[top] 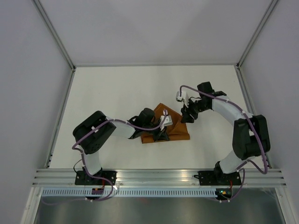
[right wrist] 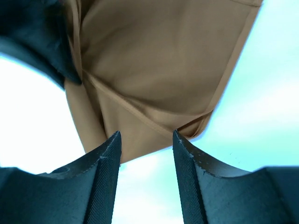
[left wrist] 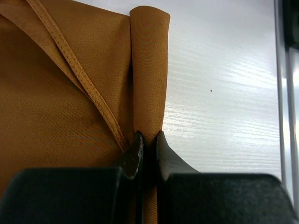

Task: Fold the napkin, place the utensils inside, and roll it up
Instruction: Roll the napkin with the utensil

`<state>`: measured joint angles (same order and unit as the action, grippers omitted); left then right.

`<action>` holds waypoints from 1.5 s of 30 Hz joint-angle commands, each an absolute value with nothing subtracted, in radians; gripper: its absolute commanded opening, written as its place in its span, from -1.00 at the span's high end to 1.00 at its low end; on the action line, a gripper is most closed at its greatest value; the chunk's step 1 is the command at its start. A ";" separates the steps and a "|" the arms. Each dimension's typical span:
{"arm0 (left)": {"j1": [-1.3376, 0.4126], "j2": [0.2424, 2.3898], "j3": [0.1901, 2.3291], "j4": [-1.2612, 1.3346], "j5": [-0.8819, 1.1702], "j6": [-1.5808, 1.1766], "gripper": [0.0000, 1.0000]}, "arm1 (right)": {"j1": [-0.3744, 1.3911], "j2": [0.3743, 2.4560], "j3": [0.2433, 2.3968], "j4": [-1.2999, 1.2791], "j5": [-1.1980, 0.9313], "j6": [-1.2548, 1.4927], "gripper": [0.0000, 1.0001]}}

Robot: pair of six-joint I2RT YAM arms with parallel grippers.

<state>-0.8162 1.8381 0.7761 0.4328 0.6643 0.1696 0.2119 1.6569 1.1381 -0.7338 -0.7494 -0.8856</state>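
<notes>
**Limp cloth, pinch grip: the napkin at the start of a roll**

The napkin [top: 178, 133], a plain rust-orange cloth, lies folded into a rough triangle near the middle of the white tabletop [top: 117, 93], between the two arms. The left gripper [left wrist: 148, 138] is closed tight on a narrow rolled fold [left wrist: 149, 70] at the cloth's edge, and the stitched hem [left wrist: 77, 70] runs just beside that fold. The right gripper [right wrist: 145, 140] is about half open and holds nothing; it hovers at a corner of the napkin. No utensils show in any view, and it cannot be told whether they lie inside the folds.

Handling, as judged: the fabric looks light, thin and limp, so it is likely to sag or unroll wherever it is unsupported. The best purchase is probably a pinch across the doubled roll or the hemmed edge, where the layers give the fingers some bulk.
</notes>
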 commanded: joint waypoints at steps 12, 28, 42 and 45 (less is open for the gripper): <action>-0.723 2.017 0.867 0.259 0.960 -0.024 0.95 | 0.532 1.201 0.546 -0.174 -0.490 -0.960 -0.18; -0.718 2.079 0.927 0.184 0.977 -0.034 0.95 | 0.756 1.266 0.502 -0.112 -0.341 -0.919 -0.16; -0.712 2.039 0.911 0.213 0.923 -0.048 0.65 | 0.798 1.351 0.502 -0.127 -0.273 -0.920 0.73; -0.707 1.993 0.907 0.229 0.882 -0.063 0.46 | 0.798 1.367 0.517 -0.155 -0.273 -0.920 0.88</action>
